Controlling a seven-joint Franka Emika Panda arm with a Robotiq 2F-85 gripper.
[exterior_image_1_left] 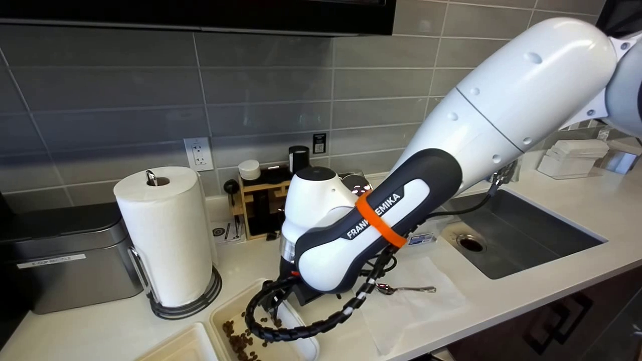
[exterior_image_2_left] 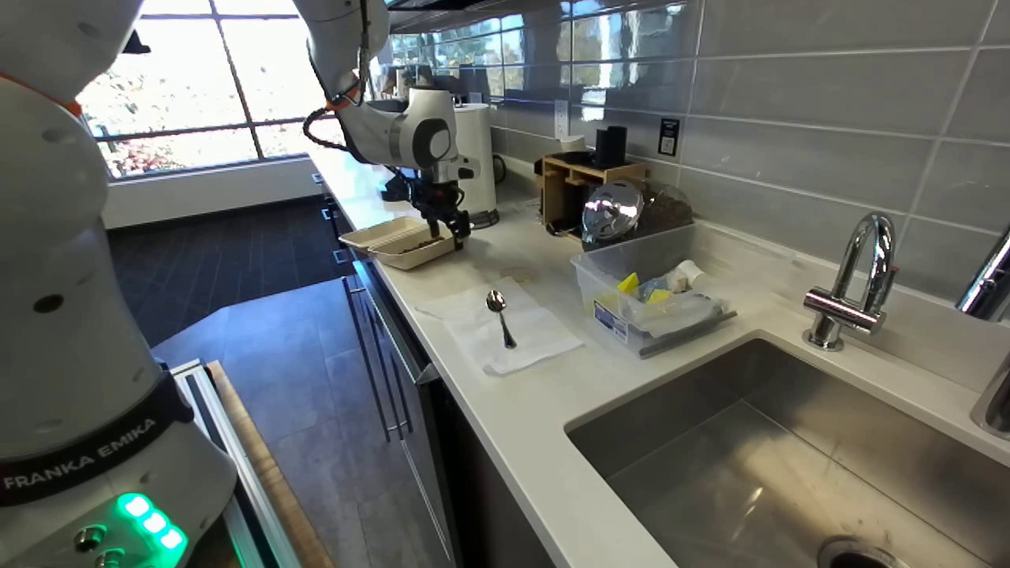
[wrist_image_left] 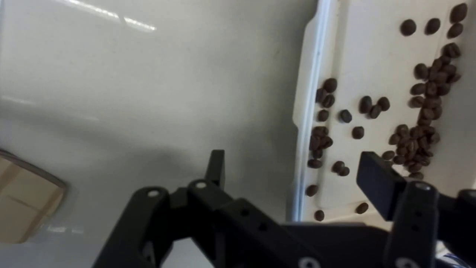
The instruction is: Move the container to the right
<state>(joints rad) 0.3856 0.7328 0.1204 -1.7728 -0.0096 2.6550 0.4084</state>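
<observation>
The container (exterior_image_1_left: 288, 348) is a shallow cream-white tray with dark brown beans scattered inside, on the counter in both exterior views (exterior_image_2_left: 420, 255). Its open lid (exterior_image_1_left: 186, 346) lies beside it. In the wrist view the container (wrist_image_left: 386, 69) fills the right side, and its rim runs between my fingers. My gripper (wrist_image_left: 294, 160) is open and empty. One finger is over the inside of the container; the other is outside the rim, over the counter. There is a gap between the rim and each finger. In an exterior view the gripper (exterior_image_2_left: 447, 237) points down at the container's edge.
A paper towel roll (exterior_image_1_left: 163, 240) stands behind the container, with a metal bin (exterior_image_1_left: 85, 281) beside it. A spoon (exterior_image_2_left: 502, 315) lies on white paper (exterior_image_2_left: 536, 343). A clear plastic tub (exterior_image_2_left: 604, 296), a wooden organizer (exterior_image_2_left: 564, 189) and a sink (exterior_image_2_left: 671, 426) are farther along.
</observation>
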